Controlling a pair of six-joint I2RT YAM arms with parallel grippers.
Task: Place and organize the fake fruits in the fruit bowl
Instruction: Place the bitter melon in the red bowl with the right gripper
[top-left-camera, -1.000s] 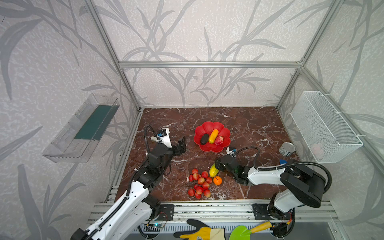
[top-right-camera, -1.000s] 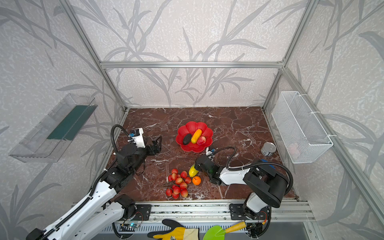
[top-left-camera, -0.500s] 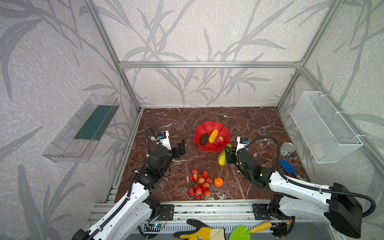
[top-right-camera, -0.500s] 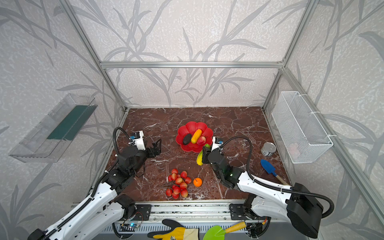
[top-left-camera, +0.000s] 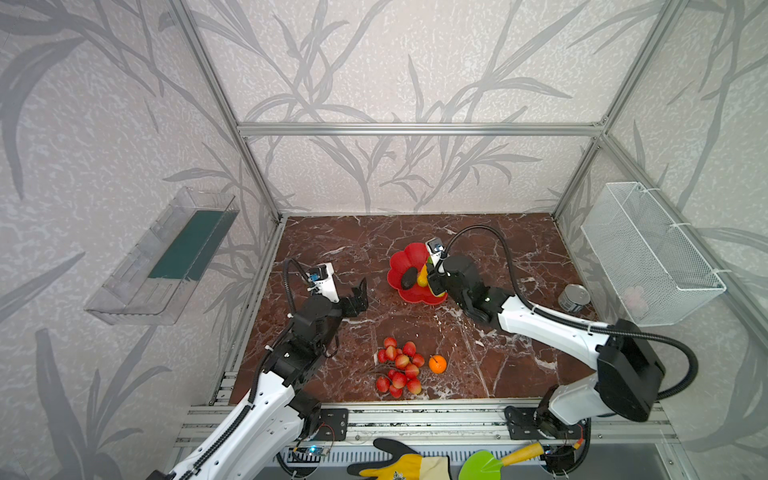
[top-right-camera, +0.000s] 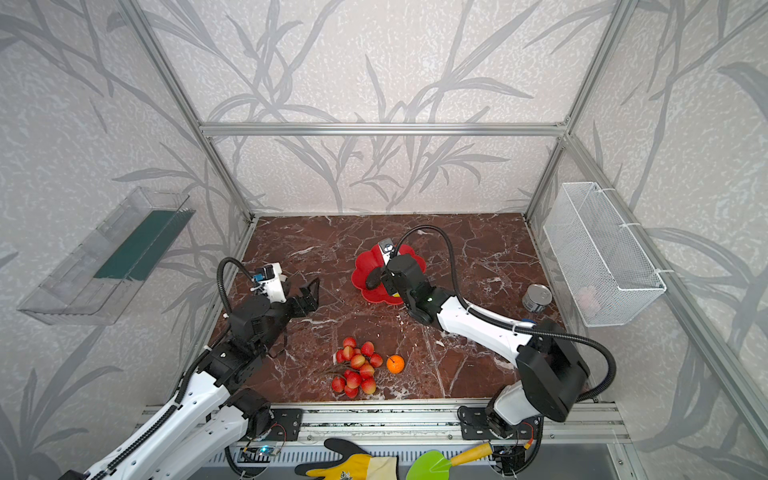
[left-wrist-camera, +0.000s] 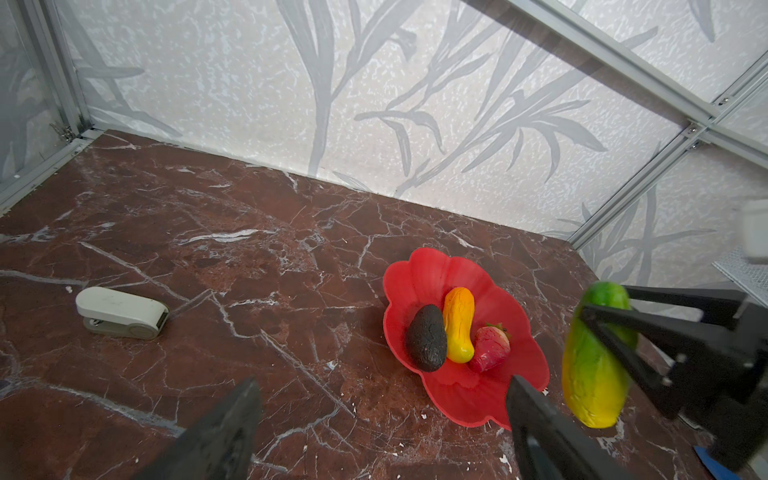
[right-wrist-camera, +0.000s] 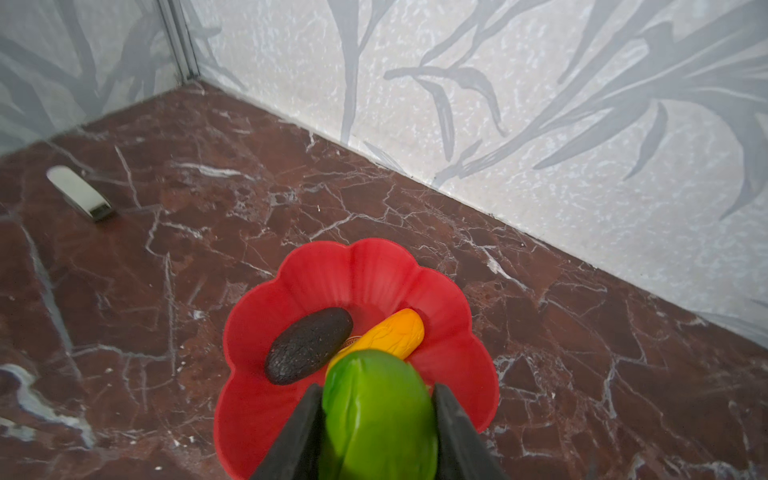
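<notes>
Around fruit bowl (left-wrist-camera: 432, 270): stapler (left-wrist-camera: 122, 312), tin can (top-left-camera: 573, 298), well apart.

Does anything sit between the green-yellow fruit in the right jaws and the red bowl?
Nothing visible blocks it. The right gripper holds the green-yellow fruit above the edge of the fruit bowl. The dark fruit, yellow-orange fruit and red fruit fill the middle; the far petals are bare.

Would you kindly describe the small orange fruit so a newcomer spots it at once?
On the marble tabletop, find the bunch of red balls near the front edge. The small orange fruit sits just right of it: the only single orange ball.
</notes>
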